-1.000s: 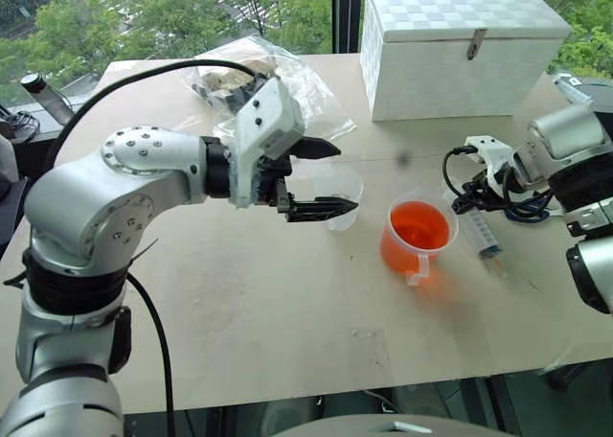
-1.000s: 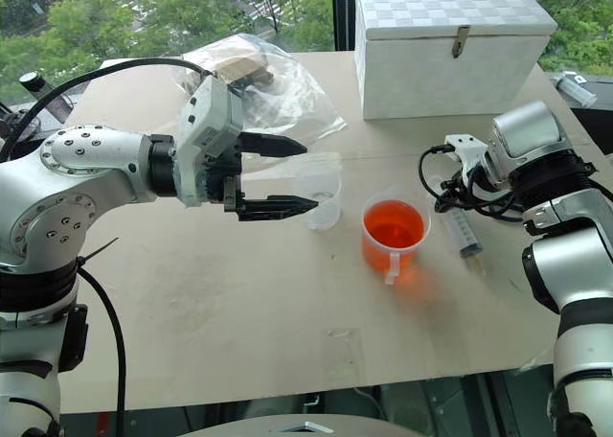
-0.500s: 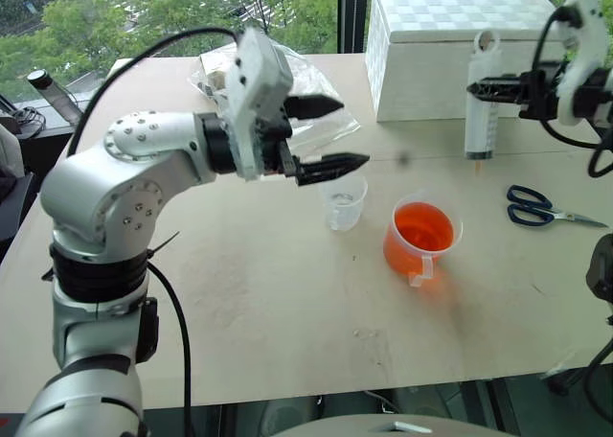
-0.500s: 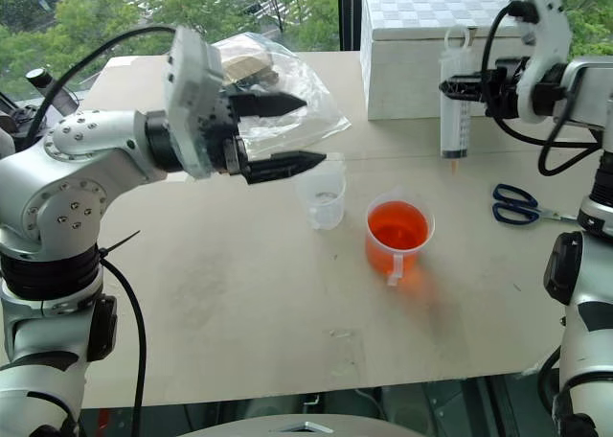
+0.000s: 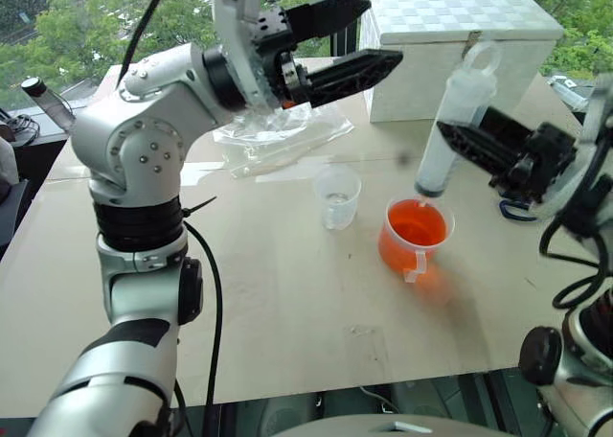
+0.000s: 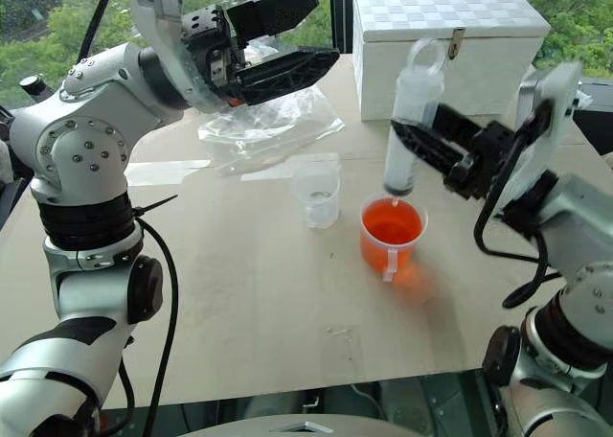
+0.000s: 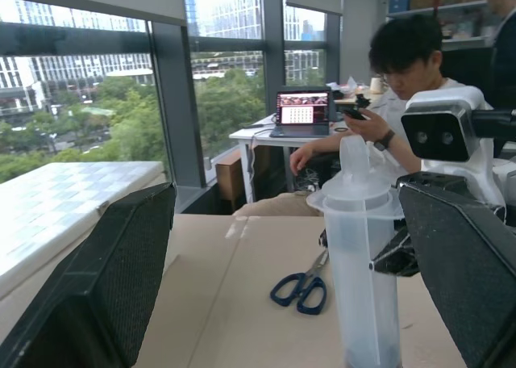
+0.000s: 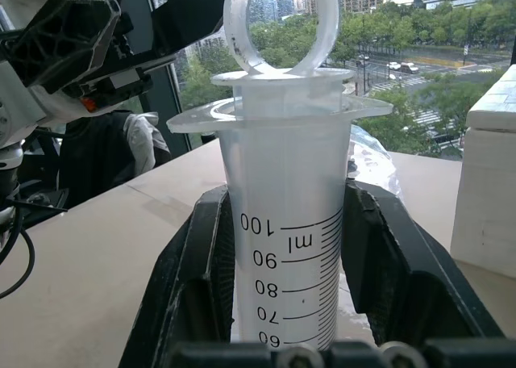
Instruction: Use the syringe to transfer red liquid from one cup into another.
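A white box (image 5: 460, 44), crumpled plastic bag (image 5: 278, 130) and blue-handled scissors (image 7: 300, 287) lie on the table (image 5: 268, 293).

beige table (image 5: 239, 293): white box (image 5: 450, 44), plastic bag (image 5: 278, 130), small clear cup (image 5: 337, 195), handled cup (image 5: 414, 236) w/ red liquid (image 5: 418, 226), scissors (image 7: 300, 286).

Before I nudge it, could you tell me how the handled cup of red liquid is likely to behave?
The handled cup is nearly full of red liquid, so a quick push would probably slosh it over the rim. It looks like thin clear plastic, likely light apart from the liquid. Its wide base on the table should resist tipping, so it may slide instead.
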Controlling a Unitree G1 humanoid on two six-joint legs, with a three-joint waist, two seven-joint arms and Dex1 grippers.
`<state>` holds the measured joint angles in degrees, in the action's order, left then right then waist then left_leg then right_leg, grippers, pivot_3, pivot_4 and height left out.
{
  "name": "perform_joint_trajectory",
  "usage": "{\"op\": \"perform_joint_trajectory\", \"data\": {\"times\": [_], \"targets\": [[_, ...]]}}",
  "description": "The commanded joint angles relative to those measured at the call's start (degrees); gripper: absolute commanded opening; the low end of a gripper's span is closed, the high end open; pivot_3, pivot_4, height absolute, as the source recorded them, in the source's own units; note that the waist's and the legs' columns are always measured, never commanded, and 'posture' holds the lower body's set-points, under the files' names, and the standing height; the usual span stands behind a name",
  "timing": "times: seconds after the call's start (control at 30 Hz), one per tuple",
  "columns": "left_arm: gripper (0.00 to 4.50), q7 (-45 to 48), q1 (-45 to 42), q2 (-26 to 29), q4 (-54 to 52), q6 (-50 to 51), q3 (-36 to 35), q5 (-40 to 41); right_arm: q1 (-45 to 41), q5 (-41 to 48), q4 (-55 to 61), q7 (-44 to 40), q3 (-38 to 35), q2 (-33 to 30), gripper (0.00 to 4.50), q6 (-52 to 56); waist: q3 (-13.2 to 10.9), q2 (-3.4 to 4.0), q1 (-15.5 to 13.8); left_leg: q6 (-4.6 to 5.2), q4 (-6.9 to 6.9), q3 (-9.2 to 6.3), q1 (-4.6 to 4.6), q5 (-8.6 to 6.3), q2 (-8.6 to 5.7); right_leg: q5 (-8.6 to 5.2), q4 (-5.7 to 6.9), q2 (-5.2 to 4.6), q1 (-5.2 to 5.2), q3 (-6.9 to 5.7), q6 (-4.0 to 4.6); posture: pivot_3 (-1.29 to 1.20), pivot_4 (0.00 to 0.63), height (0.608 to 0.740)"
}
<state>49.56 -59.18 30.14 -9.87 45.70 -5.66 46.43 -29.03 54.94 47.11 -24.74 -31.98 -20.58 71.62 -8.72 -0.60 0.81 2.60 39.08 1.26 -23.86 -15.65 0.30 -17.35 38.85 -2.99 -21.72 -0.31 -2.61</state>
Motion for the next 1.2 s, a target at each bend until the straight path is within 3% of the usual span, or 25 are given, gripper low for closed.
{"op": "perform_joint_trajectory", "data": {"times": [0.03,0.3,0.6,0.7,0.87,1.2], "targets": [[4.5,3.77,-0.68,0.77,-1.62,-0.07,0.6,2.08,3.36,2.93,3.13,1.86,1.62,0.1,1.42,-5.3,0.0,0.0,-0.01,0.0,0.0,0.02,0.0,0.0,0.0,0.0,-0.01,0.0,0.0,0.01,0.0,0.0,0.15,0.74],[4.5,8.21,1.56,0.27,-3.02,-3.59,8.14,-3.18,13.33,-10.26,0.57,0.43,13.84,-2.21,1.42,-20.88,0.0,0.0,-0.05,0.0,0.05,0.06,0.08,0.0,-0.01,-0.01,-0.03,0.24,0.0,0.11,0.0,0.0,0.15,0.74],[4.5,5.22,-0.95,-6.16,1.11,-2.76,11.84,-5.97,15.27,-14.78,-2.63,0.15,18.74,-3.78,1.42,-29.05,0.0,0.0,-0.15,0.01,0.08,0.04,0.05,0.0,-0.01,-0.02,-0.03,0.25,0.0,0.14,-0.01,0.0,0.15,0.74],[3.71,3.82,-1.03,-7.18,2.03,-2.08,11.99,-6.91,15.65,-15.16,-2.61,0.65,19.51,-4.05,1.42,-30.16,0.0,0.0,-0.1,0.01,0.07,0.04,0.06,0.0,-0.01,-0.02,-0.03,0.24,0.0,0.14,-0.01,0.0,0.15,0.74],[1.63,2.53,-1.25,-8.81,2.89,-0.78,12.82,-7.53,16.03,-15.35,-2.22,1.56,20.19,-4.47,1.42,-31.14,0.0,-0.01,-0.19,0.01,0.07,0.04,0.06,0.0,0.0,-0.02,-0.03,0.23,0.0,0.14,-0.01,0.0,0.15,0.74],[1.63,4.09,-1.11,-9.25,2.8,0.39,14.67,-8.68,16.41,-15.67,-1.92,2.72,20.52,-5.2,1.42,-31.69,0.0,-0.01,-0.2,0.01,0.08,0.03,0.05,0.0,0.0,-0.02,-0.03,0.21,0.01,0.14,-0.01,0.0,0.15,0.74]]}}
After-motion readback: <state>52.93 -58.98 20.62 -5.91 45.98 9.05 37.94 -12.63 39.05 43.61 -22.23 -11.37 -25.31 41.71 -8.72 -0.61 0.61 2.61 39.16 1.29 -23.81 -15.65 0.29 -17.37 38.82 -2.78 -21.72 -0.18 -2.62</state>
